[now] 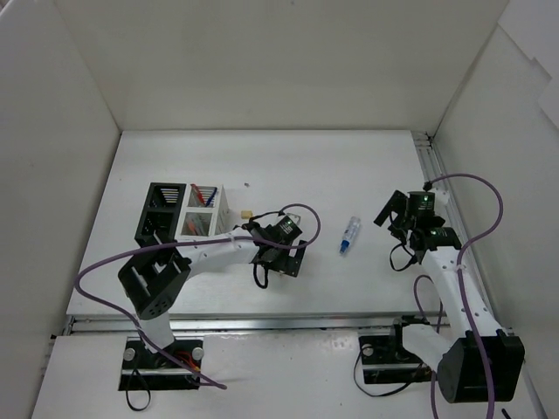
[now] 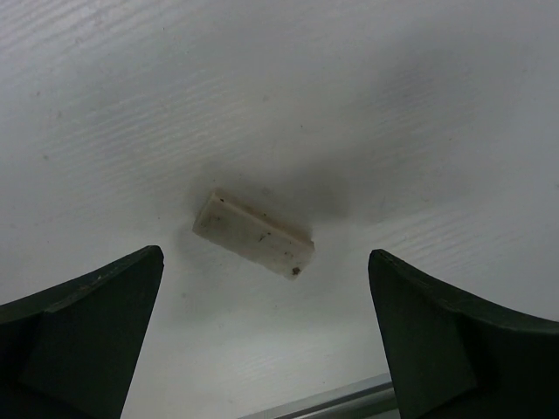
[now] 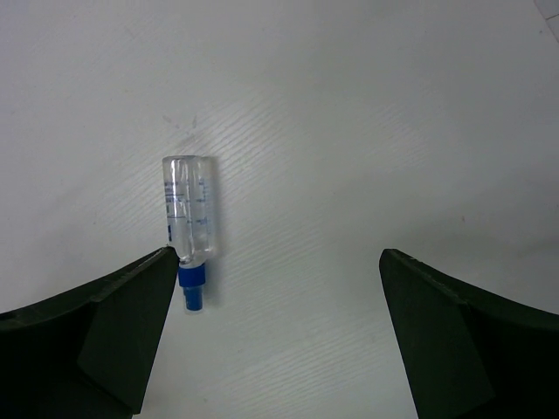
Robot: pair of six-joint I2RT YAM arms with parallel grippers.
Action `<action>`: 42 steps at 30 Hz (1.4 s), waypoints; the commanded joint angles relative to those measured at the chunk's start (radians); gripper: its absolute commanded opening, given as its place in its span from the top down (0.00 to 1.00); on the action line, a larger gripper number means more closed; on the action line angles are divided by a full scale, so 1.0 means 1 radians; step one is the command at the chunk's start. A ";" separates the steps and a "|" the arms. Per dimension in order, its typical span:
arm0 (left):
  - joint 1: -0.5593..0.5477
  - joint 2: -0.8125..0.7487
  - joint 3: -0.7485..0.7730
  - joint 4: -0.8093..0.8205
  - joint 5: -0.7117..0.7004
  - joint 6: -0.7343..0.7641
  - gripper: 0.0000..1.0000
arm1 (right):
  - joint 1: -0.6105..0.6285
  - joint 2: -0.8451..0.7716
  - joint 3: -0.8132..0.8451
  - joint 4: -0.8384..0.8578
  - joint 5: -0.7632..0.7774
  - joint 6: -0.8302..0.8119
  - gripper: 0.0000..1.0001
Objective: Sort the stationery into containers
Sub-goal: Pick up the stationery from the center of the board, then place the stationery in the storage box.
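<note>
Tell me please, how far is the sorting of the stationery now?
Done: pens stand in the white organiser. In hand: nothing is held; the open left gripper faces the eraser, the open right gripper faces the clear tube. Left: both lie loose on the table.

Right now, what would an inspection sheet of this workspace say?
Surface: white table, no spills seen.
Job's things: black organiser beside white organiser, which holds coloured pens; eraser and clear tube loose on the table.
Clutter: one tiny speck, too small to identify.
Hands: left hand open at the eraser; right hand open at the tube; both empty.
Cables: purple cables loop on both sides.
Surroundings: white walls on three sides.
</note>
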 commanded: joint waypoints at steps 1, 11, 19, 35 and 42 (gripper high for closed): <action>-0.006 -0.022 0.043 -0.038 0.038 -0.106 0.00 | 0.029 0.000 0.023 0.056 0.075 0.024 0.02; 0.006 0.093 0.067 -0.058 0.079 -0.146 0.23 | 0.030 -0.022 0.005 0.056 0.077 0.004 0.02; 0.043 0.091 0.080 -0.054 0.062 -0.137 0.75 | 0.030 -0.018 0.008 0.056 0.073 -0.007 0.02; 0.356 -0.370 0.092 -0.103 -0.378 0.041 1.00 | 0.030 -0.083 0.000 0.068 0.061 -0.050 0.02; 0.610 -0.492 0.038 -0.228 -0.465 -0.076 1.00 | 0.030 -0.089 -0.002 0.073 0.052 -0.056 0.02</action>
